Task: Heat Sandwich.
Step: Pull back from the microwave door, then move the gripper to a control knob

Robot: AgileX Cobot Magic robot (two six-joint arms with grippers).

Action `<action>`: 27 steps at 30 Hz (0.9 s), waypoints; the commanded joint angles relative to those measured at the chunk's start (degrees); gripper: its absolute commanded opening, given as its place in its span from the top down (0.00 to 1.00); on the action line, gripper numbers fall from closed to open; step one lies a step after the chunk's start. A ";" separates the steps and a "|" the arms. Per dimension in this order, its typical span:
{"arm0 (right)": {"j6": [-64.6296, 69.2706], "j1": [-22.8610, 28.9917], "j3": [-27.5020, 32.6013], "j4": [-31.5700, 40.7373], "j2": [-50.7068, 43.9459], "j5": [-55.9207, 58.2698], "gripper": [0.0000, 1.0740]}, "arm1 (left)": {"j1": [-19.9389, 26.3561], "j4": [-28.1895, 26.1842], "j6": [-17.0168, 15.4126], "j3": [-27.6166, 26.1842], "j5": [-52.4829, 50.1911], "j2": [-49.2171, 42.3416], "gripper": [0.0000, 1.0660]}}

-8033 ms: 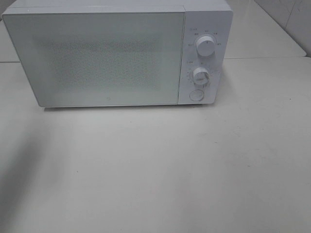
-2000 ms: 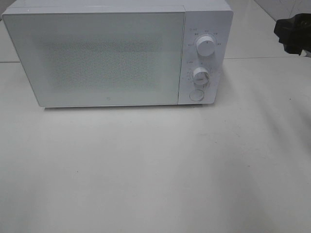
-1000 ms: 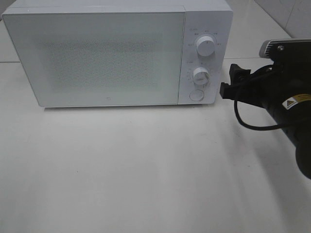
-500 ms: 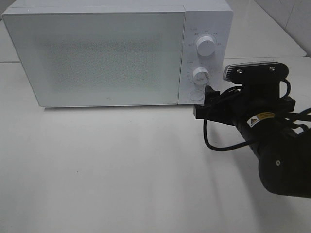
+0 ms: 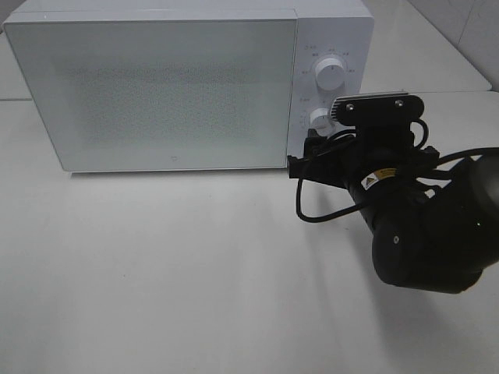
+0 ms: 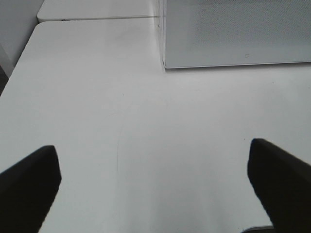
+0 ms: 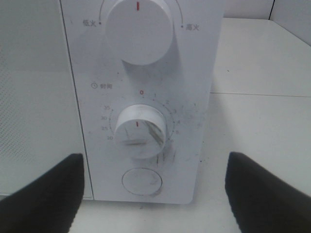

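At the front of a white microwave [image 5: 171, 86] on a pale surface [image 5: 195, 273], the right fingers [image 7: 265, 194] hang spread apart and empty, one to each side of the control panel's lower end. They face the round button [image 7: 141, 181] just below the timer dial [image 7: 140, 130], whose red mark sits at zero. The door [image 5: 156, 93] is shut. The sandwich appears in no view, and whether it lies behind the frosted door cannot be told. The left fingers [image 6: 29, 187], also parted and holding nothing, hover over the surface near the microwave's other front corner. The step in hand looks like pressing the button to release the door. It calls for one fingertip squared on the button's centre, a straight push, no brush against the dial above, and both arms out of the door's swing
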 commanded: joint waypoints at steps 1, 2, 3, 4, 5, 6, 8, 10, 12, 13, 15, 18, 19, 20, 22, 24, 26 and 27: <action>-0.57 -0.74 -2.29 -1.20 0.97 -1.95 0.29 | -0.46 -0.11 -0.11 0.23 -0.34 -1.55 0.03; -0.52 -1.09 -2.81 -1.55 1.32 -1.32 0.29 | -0.46 -0.11 -0.11 0.23 -0.34 -1.55 0.03; -0.52 -1.09 -2.81 -1.55 1.32 -1.32 0.29 | -0.46 -0.11 -0.11 0.23 -0.34 -1.55 0.03; -0.11 -1.78 -4.07 -1.66 1.66 0.17 0.29 | -0.46 -0.11 -0.11 0.23 -0.34 -1.55 0.03; -0.06 -2.23 -4.70 -1.95 1.89 0.74 0.29 | -0.46 -0.11 -0.11 0.23 -0.34 -1.55 0.03; -0.06 -2.58 -5.21 -2.35 2.06 0.97 0.29 | -0.46 -0.11 -0.11 0.23 -0.34 -1.55 0.03; -0.06 -3.04 -5.96 -3.04 2.64 1.09 0.29 | -0.46 -0.11 -0.11 0.23 -0.34 -1.55 0.03; 0.06 -3.38 -6.65 -3.32 3.15 1.55 0.29 | -0.46 -0.11 -0.11 0.23 -0.34 -1.55 0.03; 0.06 -3.50 -7.56 -3.44 4.01 2.01 0.29 | -0.46 -0.11 -0.11 0.23 -0.34 -1.55 0.03; 0.06 -3.50 -7.56 -3.44 4.01 2.01 0.29 | -0.46 -0.11 -0.11 0.23 -0.34 -1.55 0.03; 0.11 -3.78 -8.14 -3.95 4.53 2.23 0.29 | -0.46 -0.11 -0.11 0.23 -0.34 -1.55 0.03; 0.52 -4.07 -8.88 -4.13 5.39 2.12 0.29 | -0.46 -0.11 -0.11 0.23 -0.34 -1.55 0.03; 0.52 -4.41 -9.17 -4.18 5.56 2.29 0.29 | -0.46 -0.11 -0.11 0.23 -0.34 -1.55 0.03; 0.69 -4.76 -9.40 -4.53 5.96 2.41 0.29 | -0.46 -0.11 -0.11 0.23 -0.34 -1.55 0.03; 0.92 -4.76 -10.49 -4.58 7.10 2.41 0.29 | -0.46 -0.11 -0.11 0.23 -0.34 -1.55 0.03; 0.92 -4.76 -10.83 -4.58 7.51 2.41 0.29 | -0.46 -0.11 -0.11 0.23 -0.34 -1.55 0.03; 0.92 -4.76 -11.80 -4.58 8.42 2.52 0.29 | -0.46 -0.11 -0.11 0.23 -0.34 -1.55 0.03; 0.92 -4.76 -11.80 -4.58 8.42 2.52 0.29 | -0.46 -0.11 -0.11 0.23 -0.34 -1.55 0.03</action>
